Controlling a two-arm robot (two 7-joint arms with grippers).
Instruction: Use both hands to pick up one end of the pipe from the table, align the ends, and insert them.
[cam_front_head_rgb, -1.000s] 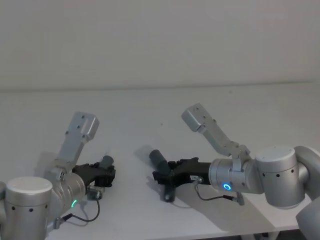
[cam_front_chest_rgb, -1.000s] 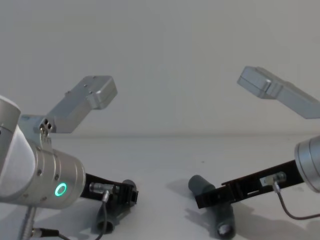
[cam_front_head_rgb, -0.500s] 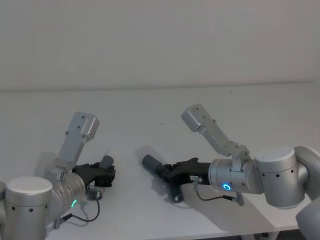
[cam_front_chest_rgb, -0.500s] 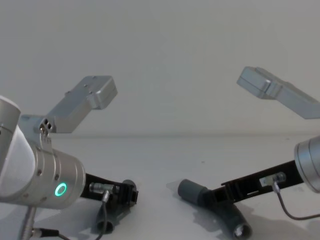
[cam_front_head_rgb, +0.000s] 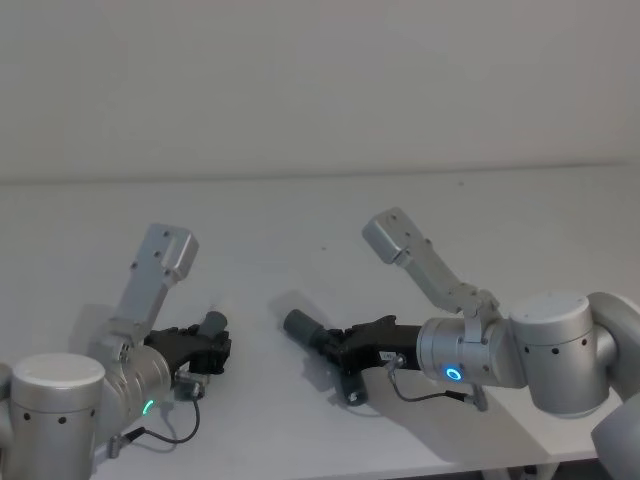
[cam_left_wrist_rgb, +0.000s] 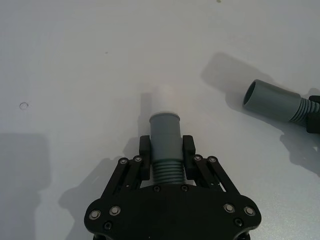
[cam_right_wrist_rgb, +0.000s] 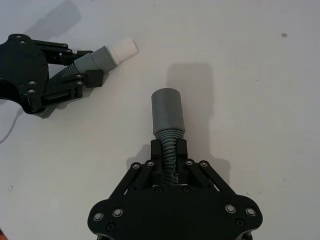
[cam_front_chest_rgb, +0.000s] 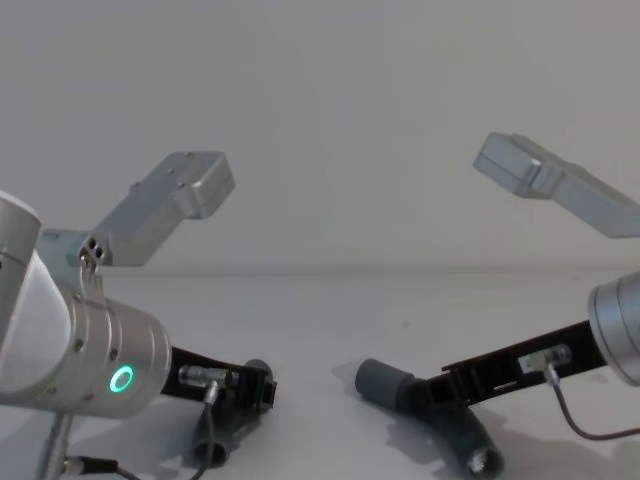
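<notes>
White desk (cam_front_head_rgb: 300, 210): jaws of the black left gripper (cam_left_wrist_rgb: 165, 147) clamp the ribbed dark grey spigot-tipped hose (cam_left_wrist_rgb: 165, 131) near left, those of the black right gripper (cam_right_wrist_rgb: 169, 150) the hollow-cuffed grey hose (cam_right_wrist_rgb: 167, 112) near centre; ends apart, off-axis, so pushing could jam

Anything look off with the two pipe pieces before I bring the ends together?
Nothing stands out. The left end effector grips the spigot piece by its smooth cuff; the right end effector grips the hollow-cuff piece by its ribs. Both pieces look intact. Their ends are apart and not yet in line.
</notes>
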